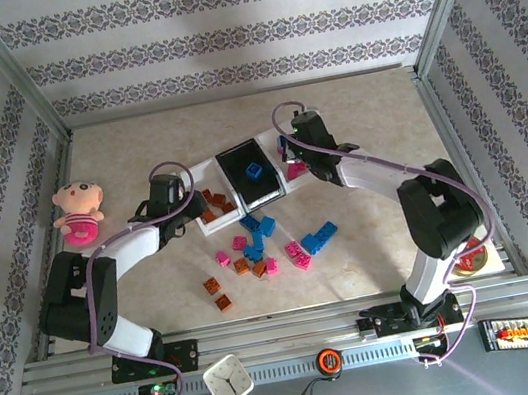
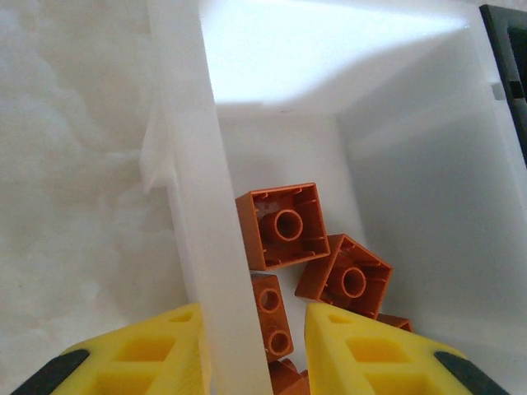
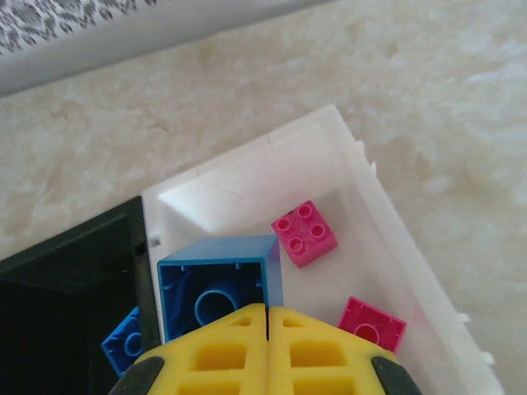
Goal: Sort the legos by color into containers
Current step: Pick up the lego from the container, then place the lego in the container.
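Note:
Three joined trays lie mid-table: a left white tray (image 1: 206, 225), a black middle tray (image 1: 243, 193) holding a blue lego (image 1: 256, 170), and a right white tray (image 3: 395, 222). My left gripper (image 2: 251, 317) is open, its yellow fingers (image 2: 362, 346) straddling the left tray's wall (image 2: 198, 206); several orange legos (image 2: 284, 224) lie inside. My right gripper (image 3: 268, 309) is shut on a blue lego (image 3: 218, 276), held over the edge between the black tray (image 3: 66, 271) and the right tray. Two pink legos (image 3: 305, 233) lie in that right tray. Loose legos (image 1: 255, 234) are scattered in front.
A pink plush doll (image 1: 79, 213) sits at the left by the wall. A white clock (image 1: 228, 381) and a tape measure (image 1: 329, 360) rest on the front rail. A round tin (image 1: 470, 259) stands beside the right arm's base. Metal frame walls enclose the table.

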Motion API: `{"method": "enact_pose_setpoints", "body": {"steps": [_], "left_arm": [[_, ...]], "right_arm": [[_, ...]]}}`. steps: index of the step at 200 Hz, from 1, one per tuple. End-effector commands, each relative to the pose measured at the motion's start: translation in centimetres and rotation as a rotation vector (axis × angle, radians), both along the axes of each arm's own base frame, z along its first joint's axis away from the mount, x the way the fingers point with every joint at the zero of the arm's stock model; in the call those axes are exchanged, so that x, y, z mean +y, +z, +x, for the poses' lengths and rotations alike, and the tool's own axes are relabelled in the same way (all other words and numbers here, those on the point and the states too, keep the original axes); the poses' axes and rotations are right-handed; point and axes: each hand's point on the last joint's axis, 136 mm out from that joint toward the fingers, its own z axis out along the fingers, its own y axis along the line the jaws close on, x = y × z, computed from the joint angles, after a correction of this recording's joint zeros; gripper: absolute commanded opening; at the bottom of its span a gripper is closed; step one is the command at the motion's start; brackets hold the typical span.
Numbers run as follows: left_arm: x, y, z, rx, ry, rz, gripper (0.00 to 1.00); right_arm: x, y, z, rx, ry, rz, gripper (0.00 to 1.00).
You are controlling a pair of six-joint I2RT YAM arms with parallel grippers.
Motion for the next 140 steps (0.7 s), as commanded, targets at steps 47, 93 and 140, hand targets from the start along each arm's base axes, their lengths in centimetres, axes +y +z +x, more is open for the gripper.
{"method": "enact_pose_setpoints", "body": {"steps": [47, 93, 140], "left_arm": [[-1.2, 0.9, 3.7, -0.032, -0.063, -0.015, 0.33], [-1.9, 3.0, 7.6, -0.074, -0.077, -0.034, 0.39], [-2.3, 7.4, 5.3, -0.168, -0.086, -0.118, 0.59]], "right_arm": [[3.0, 2.7, -6.4, -0.025, 0.205, -0.055, 0.0], [5.7, 0.7, -7.0, 0.017, 0.256, -0.114, 0.0], [7.2, -1.7, -4.3, 0.06, 0.249, -0.173, 0.0]]}}
